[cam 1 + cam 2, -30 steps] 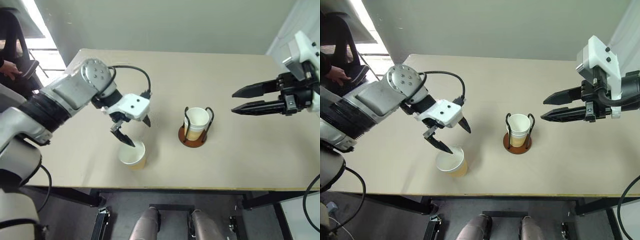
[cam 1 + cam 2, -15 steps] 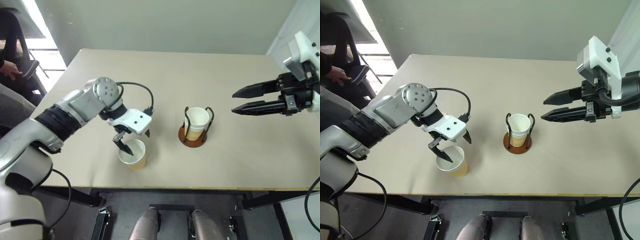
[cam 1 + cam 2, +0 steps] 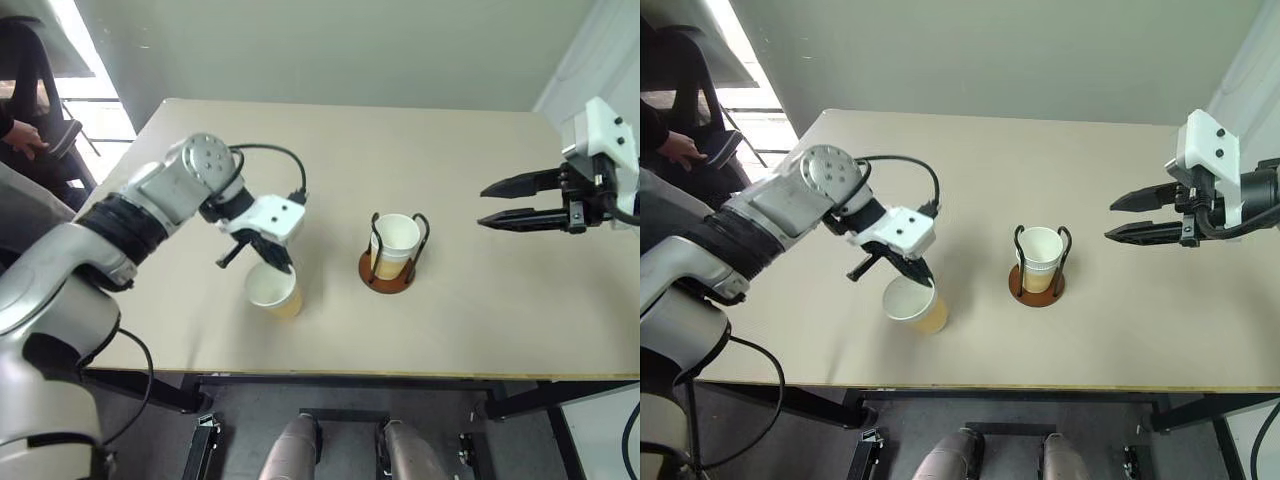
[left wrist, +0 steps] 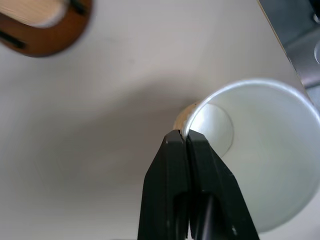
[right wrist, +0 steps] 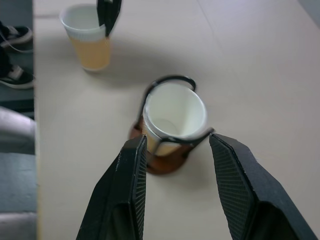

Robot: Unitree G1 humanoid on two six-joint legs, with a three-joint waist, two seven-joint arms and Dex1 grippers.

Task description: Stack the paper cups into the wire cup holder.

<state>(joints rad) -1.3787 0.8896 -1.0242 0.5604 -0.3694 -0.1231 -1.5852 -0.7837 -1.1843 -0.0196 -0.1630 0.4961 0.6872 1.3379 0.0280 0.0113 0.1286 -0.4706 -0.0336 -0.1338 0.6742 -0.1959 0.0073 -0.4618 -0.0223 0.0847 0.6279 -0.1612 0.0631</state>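
Now clenched on the rim, left claw (image 3: 912,268) tilts paper cup (image 3: 917,305), mouth toward table (image 3: 1120,320) edge; right claw (image 3: 1118,218) gapes.

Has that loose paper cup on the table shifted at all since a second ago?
Yes. The loose paper cup, pinched at its rim by the left gripper, now leans and sits slightly nearer the wire cup holder.

Wire cup holder (image 4: 47,30) cut off by the left wrist view's edge and blurred there. Loose paper cup (image 4: 260,160) likewise clipped at that view's edge, its bottom visible through its mouth. Number of cups nested in the holder impossible to tell. Person's hand (image 3: 22,135) cropped at the picture's edge.
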